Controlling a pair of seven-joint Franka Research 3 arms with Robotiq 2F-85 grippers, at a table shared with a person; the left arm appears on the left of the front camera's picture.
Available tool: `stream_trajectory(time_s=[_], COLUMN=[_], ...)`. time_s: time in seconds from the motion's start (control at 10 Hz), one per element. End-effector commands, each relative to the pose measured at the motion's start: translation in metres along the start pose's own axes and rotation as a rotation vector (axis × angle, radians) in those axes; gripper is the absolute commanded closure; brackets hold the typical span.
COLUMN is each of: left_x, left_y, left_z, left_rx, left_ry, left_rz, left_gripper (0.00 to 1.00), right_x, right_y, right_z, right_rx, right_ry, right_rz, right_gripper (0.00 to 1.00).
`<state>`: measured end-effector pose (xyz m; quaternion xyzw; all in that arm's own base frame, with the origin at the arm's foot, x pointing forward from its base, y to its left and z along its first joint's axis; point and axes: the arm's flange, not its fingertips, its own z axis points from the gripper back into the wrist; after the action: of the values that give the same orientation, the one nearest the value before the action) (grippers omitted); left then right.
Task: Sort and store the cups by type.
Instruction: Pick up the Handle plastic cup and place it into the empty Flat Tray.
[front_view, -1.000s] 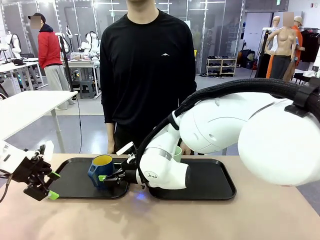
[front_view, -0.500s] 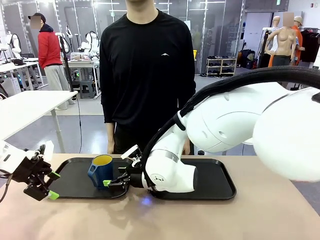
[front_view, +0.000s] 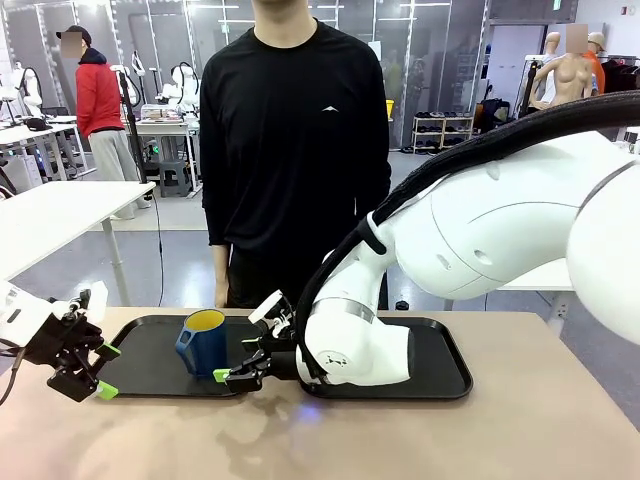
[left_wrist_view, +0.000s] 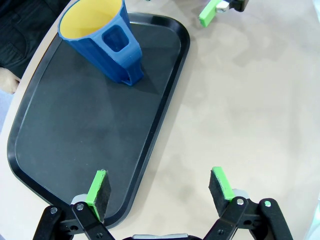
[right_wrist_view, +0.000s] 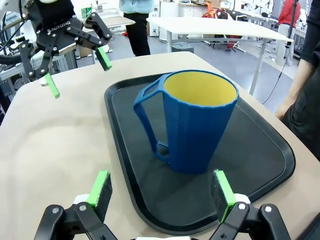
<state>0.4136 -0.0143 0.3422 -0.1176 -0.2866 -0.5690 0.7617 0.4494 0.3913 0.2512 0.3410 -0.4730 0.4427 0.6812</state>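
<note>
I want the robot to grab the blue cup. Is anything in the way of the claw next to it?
Nothing visible. The right gripper has its jaws open, facing the blue cup, with only bare black tray between them.

The mug (right_wrist_view: 197, 122) looks like moulded plastic: dark blue outside with fine vertical ribbing and a soft sheen, smooth matt yellow inside. It stands on the left tray (left_wrist_view: 75, 145), a black plastic tray with a matt, faintly grainy floor and a smoother raised rim that catches light. The right tray (front_view: 440, 365), at the lower right of the front view, has the same black finish. The counter (left_wrist_view: 250, 100) is a smooth beige laminate with a dull, blotchy gloss. The right arm (front_view: 480, 240) wears glossy white shells. Both tools, left tool (left_wrist_view: 159, 186) and right tool (right_wrist_view: 161, 192), are matt black with matt green pads (left_wrist_view: 221, 182). The person's top (front_view: 295, 130) is matt black cloth.
</note>
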Motion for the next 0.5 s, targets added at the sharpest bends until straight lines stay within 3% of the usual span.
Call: stream_trajectory(time_s=[0.0,0.4], left_x=[-0.0008,-0.0008], left_y=[-0.0002,-0.0002], left_z=[-0.0018,-0.0018], left_rx=[0.011,0.011], left_ry=[0.002,0.002], left_rz=[0.0,0.0], left_gripper=[0.0,0.0], right_x=[-0.0005,-0.0005], right_y=[-0.0014,-0.0014], right_z=[-0.0024,-0.0024], right_rx=[-0.007,-0.007], right_ry=[-0.004,-0.004], right_rz=[-0.007,-0.007], right_gripper=[0.0,0.0])
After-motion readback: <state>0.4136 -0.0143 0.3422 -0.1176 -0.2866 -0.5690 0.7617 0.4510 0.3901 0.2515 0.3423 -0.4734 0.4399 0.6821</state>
